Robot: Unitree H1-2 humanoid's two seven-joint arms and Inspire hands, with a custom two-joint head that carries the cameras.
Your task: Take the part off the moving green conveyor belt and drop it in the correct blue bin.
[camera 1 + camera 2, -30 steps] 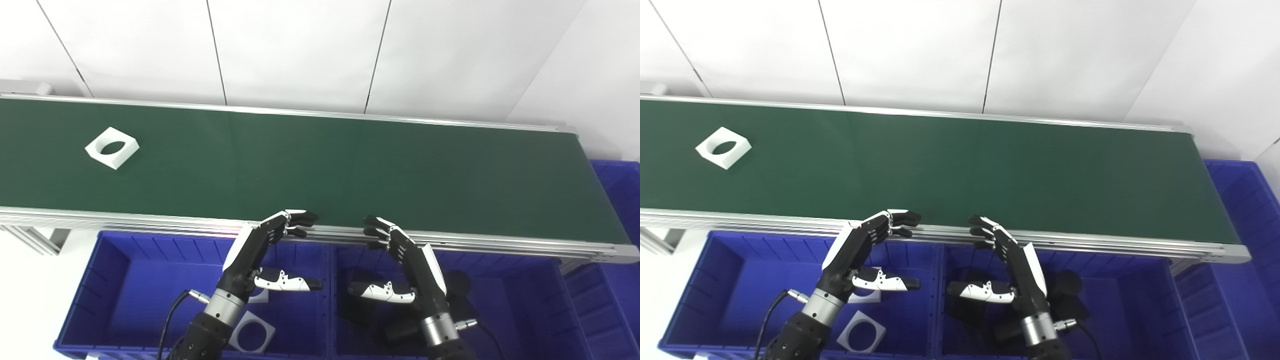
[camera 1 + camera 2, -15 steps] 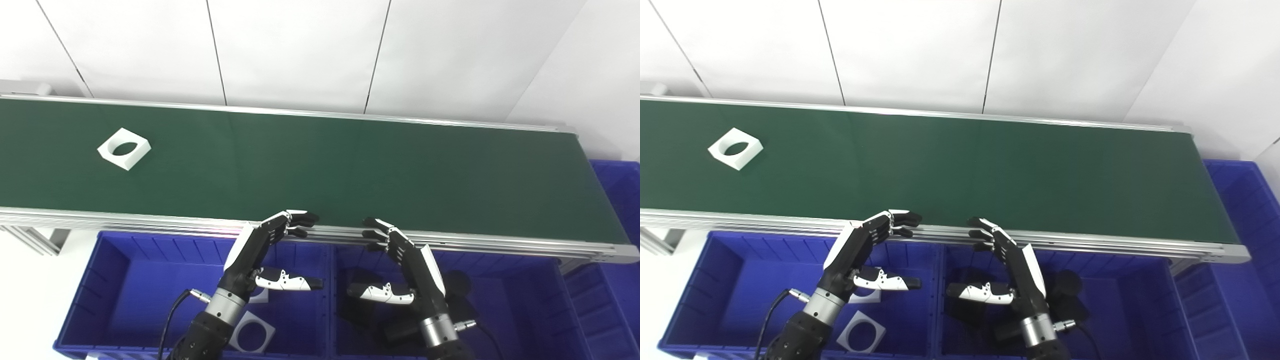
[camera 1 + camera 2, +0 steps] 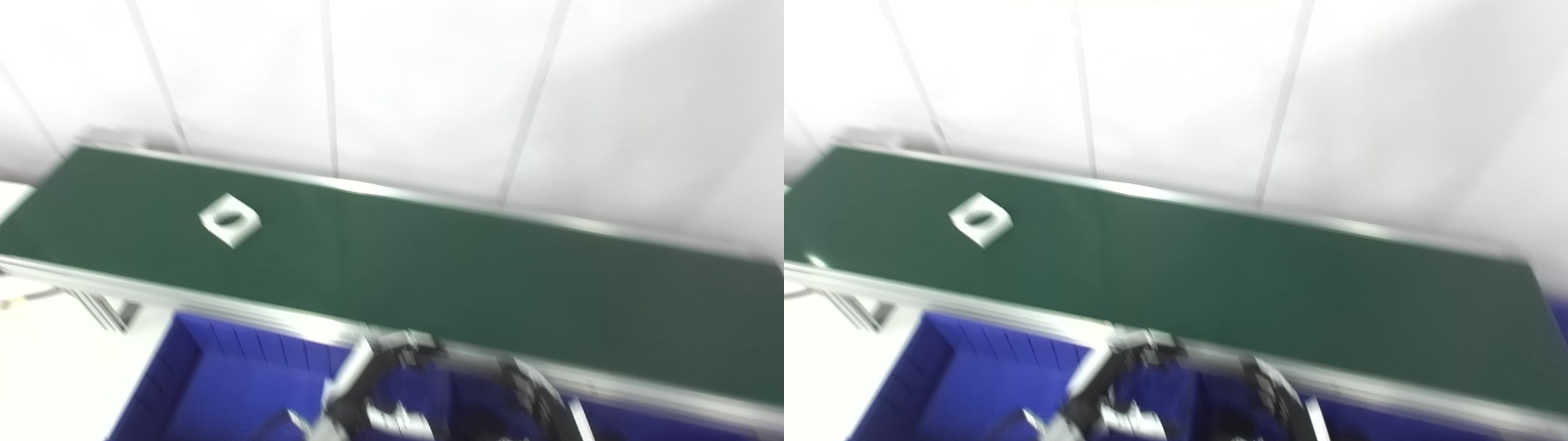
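Both head views are motion-blurred. A white square part with a round hole [image 3: 229, 219] lies flat on the green conveyor belt [image 3: 459, 269], towards its left end. My left hand [image 3: 367, 392] hovers at the belt's near rail over the blue bin [image 3: 202, 380], fingers arched and thumb apart, holding nothing. My right hand [image 3: 542, 398] is beside it at the bottom edge, partly cut off, with its fingers stretched towards the rail and nothing in them. Both hands are far to the right of the part [image 3: 980, 219].
A silver rail [image 3: 184, 300] runs along the belt's near side. White wall panels [image 3: 429, 92] stand behind the belt. Left of the bin there is white floor and the belt's metal leg [image 3: 98, 309].
The camera has swung, so the whole picture is shifted, tilted and blurred. The part has ridden rightwards along the belt. Both hands keep their pose by the near rail.
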